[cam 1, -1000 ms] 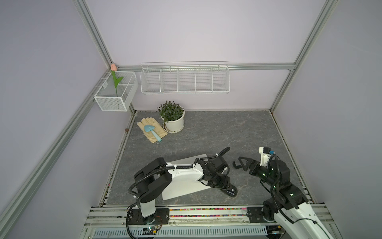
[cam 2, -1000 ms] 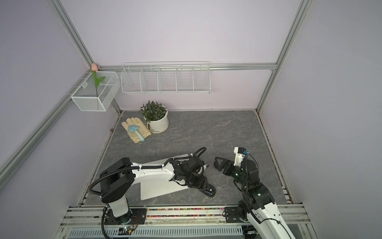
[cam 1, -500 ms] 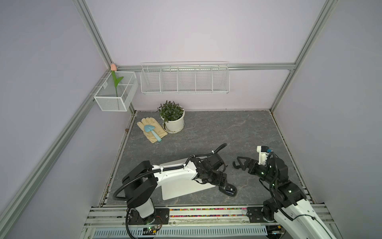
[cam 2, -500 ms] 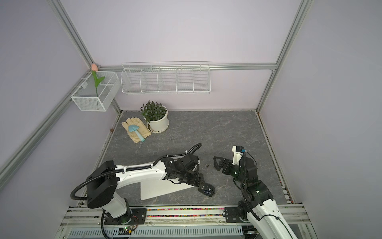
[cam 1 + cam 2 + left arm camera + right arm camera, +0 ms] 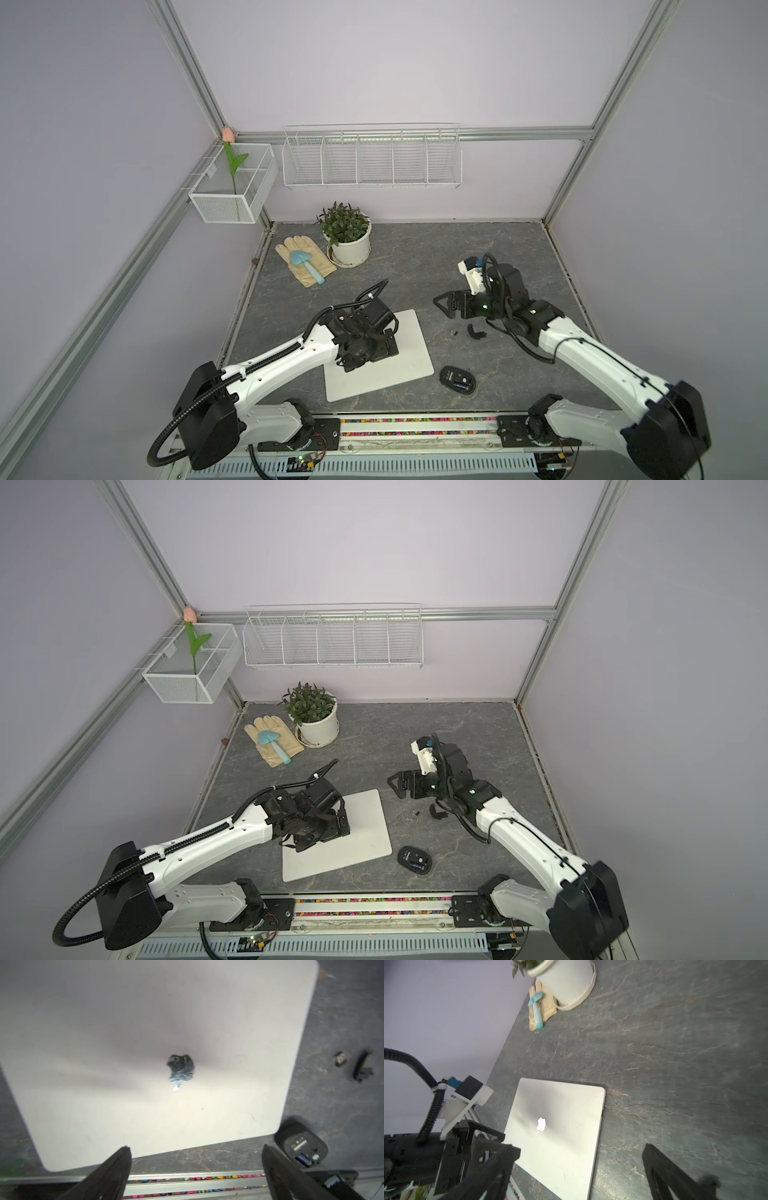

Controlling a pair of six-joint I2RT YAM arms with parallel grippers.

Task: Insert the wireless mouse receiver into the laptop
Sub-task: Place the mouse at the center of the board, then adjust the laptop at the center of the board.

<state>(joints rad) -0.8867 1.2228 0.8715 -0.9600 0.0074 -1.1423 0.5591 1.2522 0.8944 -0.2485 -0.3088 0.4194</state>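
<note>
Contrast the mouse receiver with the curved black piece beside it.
The wireless mouse receiver is a tiny boxy stub; the curved black piece is longer, thin, arched. The receiver lies nearer the laptop, the curved piece farther out. Both are dark and lie loose on the table, apart.

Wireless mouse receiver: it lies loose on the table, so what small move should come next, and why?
Probably swing the right gripper down over the wireless mouse receiver. Its jaws are open and empty, and the receiver lies loose on the table beside a curved black piece, close to that arm; the left gripper hovers open over the laptop.
</note>
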